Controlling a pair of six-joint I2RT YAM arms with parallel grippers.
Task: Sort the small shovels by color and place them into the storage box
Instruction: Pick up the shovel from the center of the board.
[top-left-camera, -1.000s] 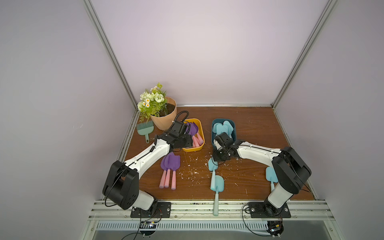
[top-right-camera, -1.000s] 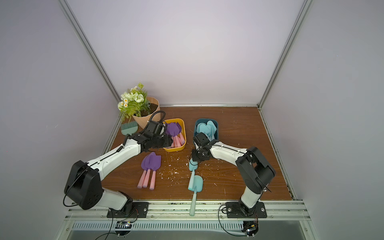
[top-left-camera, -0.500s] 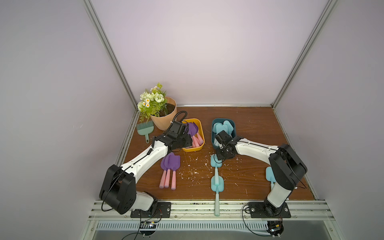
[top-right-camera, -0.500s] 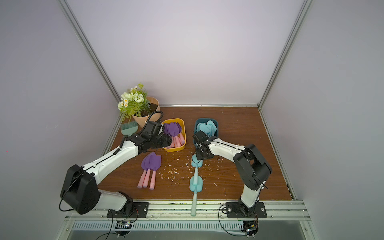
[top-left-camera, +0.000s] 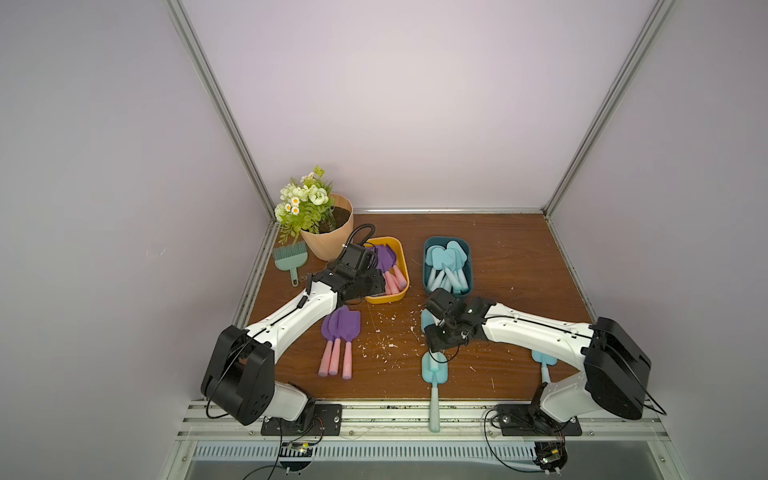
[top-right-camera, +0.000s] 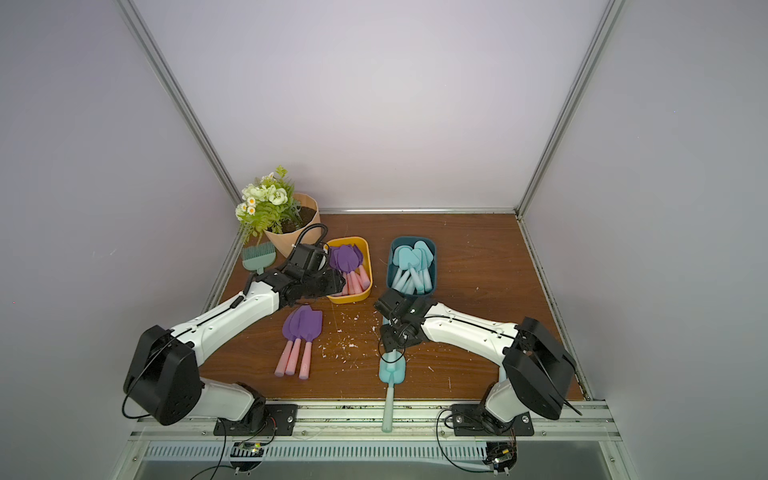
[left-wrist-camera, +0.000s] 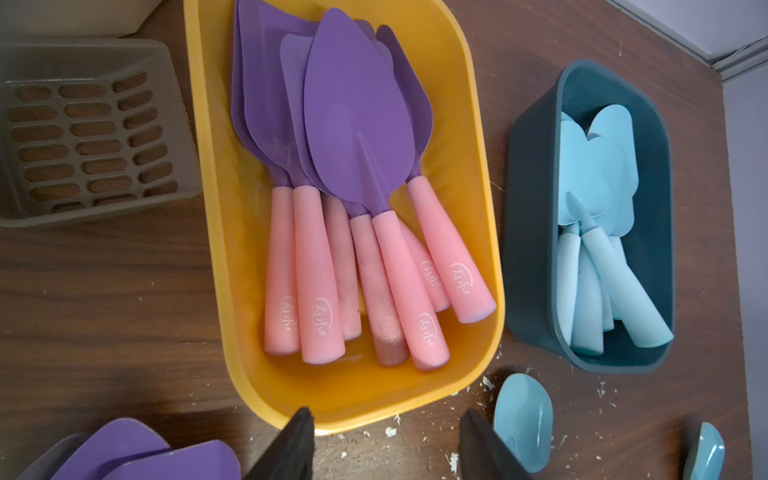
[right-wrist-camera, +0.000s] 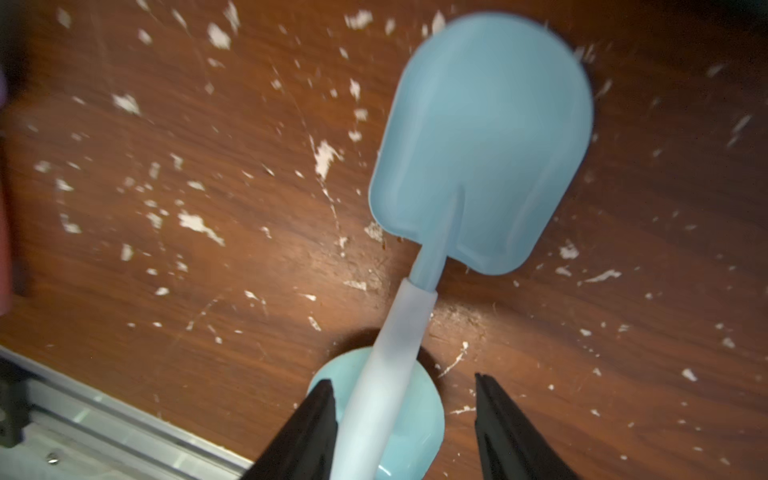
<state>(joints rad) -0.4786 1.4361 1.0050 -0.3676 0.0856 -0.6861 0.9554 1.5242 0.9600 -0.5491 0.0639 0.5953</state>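
Yellow box (left-wrist-camera: 216, 187), light-blue shovel (right-wrist-camera: 482, 137).

We see plain pale lilac walls (top-left-camera: 395, 104) meeting at slanting metal corner posts (top-left-camera: 221, 108), around a dark brown wooden tabletop (top-left-camera: 511, 257) flecked with white chips (right-wrist-camera: 195, 222), evenly lit.

Shovels (right-wrist-camera: 482, 137) look matt smooth plastic, yellow box (left-wrist-camera: 232, 257) glossy plastic, table (right-wrist-camera: 166, 270) scuffed wood-grain.

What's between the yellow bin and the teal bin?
Nothing. Between the yellow bin and the teal bin there is only a narrow strip of bare wooden table, clearest in the left wrist view and also visible in both top views.
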